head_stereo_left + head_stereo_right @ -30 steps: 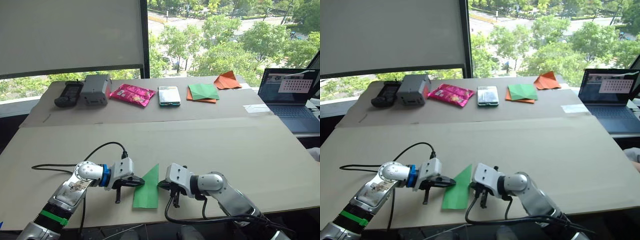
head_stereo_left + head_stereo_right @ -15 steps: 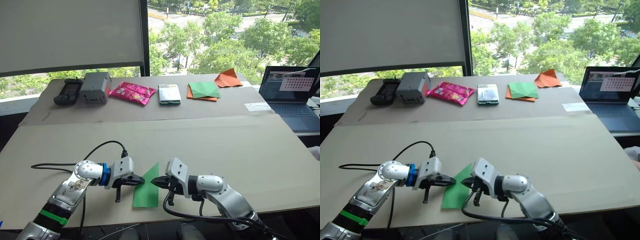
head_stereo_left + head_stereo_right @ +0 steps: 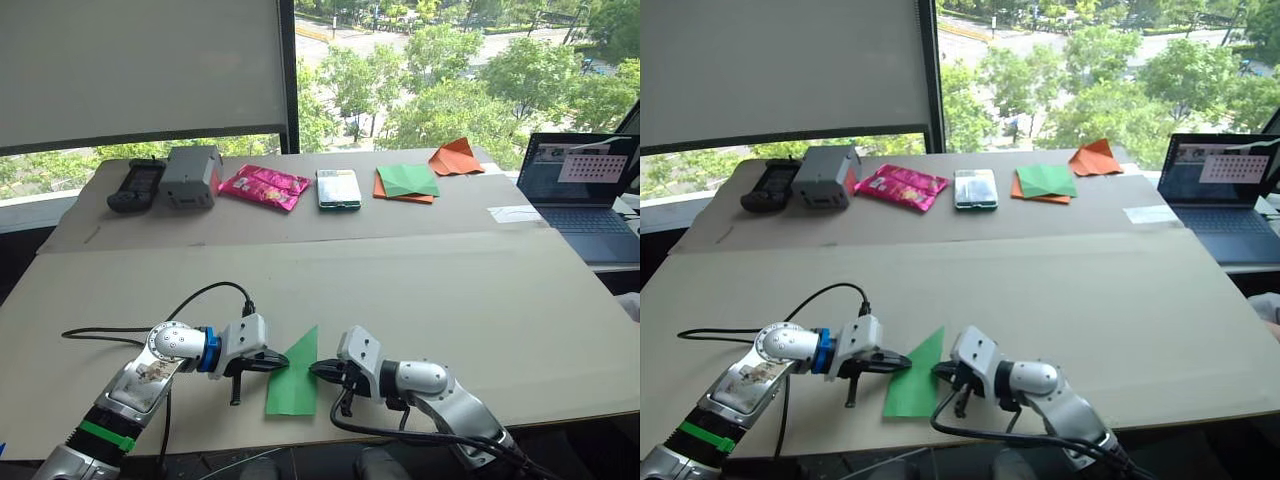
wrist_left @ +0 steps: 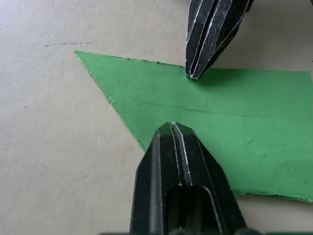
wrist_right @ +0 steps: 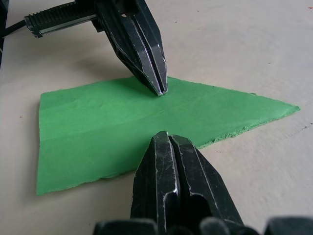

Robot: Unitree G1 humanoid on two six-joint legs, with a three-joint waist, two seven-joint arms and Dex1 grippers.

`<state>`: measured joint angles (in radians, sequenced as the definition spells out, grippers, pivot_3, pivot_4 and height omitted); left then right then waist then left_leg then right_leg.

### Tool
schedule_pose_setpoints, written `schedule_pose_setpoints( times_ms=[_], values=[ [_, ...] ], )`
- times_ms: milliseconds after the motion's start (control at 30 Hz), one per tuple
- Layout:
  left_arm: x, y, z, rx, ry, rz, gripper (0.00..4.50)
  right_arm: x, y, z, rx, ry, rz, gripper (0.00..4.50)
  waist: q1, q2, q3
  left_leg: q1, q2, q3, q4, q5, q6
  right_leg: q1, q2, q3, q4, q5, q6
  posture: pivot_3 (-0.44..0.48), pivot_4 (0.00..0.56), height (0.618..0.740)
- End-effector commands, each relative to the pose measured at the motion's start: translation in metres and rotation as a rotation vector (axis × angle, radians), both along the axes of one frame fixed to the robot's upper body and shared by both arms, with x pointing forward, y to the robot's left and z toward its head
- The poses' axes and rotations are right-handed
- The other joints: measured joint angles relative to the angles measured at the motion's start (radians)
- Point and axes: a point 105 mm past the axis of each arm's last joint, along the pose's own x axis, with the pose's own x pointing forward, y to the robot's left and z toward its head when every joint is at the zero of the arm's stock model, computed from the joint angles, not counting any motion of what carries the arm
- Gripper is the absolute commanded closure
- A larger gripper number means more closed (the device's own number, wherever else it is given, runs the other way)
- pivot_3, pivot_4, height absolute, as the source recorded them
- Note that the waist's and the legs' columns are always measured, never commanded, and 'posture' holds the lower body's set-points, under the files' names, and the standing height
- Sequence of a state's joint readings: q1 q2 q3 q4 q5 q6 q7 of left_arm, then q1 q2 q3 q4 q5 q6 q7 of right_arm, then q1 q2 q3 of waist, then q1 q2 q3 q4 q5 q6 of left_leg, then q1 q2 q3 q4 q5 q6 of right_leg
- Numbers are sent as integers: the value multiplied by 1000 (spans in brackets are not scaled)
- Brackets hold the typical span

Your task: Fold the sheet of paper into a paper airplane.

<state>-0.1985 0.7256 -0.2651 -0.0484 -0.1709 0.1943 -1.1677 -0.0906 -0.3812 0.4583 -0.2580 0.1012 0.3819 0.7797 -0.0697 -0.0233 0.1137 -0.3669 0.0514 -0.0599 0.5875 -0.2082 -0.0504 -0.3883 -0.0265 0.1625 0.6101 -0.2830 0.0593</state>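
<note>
Pressing both closed grippers, left gripper (image 3: 280, 366) at 9 o'clock, right gripper (image 3: 316, 369) at 3, flattens the folded pointed bright green sheet of paper (image 3: 294, 374); apparently touching, keep pressure even along creases.

The sheet of paper (image 5: 122, 122) is showing a matt, faintly fibrous green face with slightly ragged edges and one pressed crease. Under it, the table (image 3: 450, 300) is looking like dull beige card, smooth but lightly scuffed. The left gripper (image 4: 172, 128) and right gripper (image 5: 163, 135) are both presenting ribbed black plastic fingers, with pale worn lines catching light along their edges.
</note>
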Motion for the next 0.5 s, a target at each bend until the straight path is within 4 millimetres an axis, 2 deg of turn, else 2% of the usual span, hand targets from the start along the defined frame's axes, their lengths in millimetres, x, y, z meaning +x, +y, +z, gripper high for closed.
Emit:
schedule_pose_setpoints(
  times_ms=[33,267,500],
  values=[
    [-4,15,-19,91,60,43,4474,-21,1,-18,-24,101,66,4500,-1,0,0,0,0,0,0,0,0,0,0,0,0,0,0,0,150,740],
    [-4,16,-19,96,60,40,4474,-50,0,-24,-9,202,165,4500,0,0,-1,0,0,0,0,0,0,0,0,0,0,0,0,0,150,740],
    [-4,16,-19,96,61,38,4474,-67,-1,-24,-24,250,227,4500,0,-1,-1,0,0,0,0,0,-1,0,0,0,0,0,0,0,150,740]
  ],
)
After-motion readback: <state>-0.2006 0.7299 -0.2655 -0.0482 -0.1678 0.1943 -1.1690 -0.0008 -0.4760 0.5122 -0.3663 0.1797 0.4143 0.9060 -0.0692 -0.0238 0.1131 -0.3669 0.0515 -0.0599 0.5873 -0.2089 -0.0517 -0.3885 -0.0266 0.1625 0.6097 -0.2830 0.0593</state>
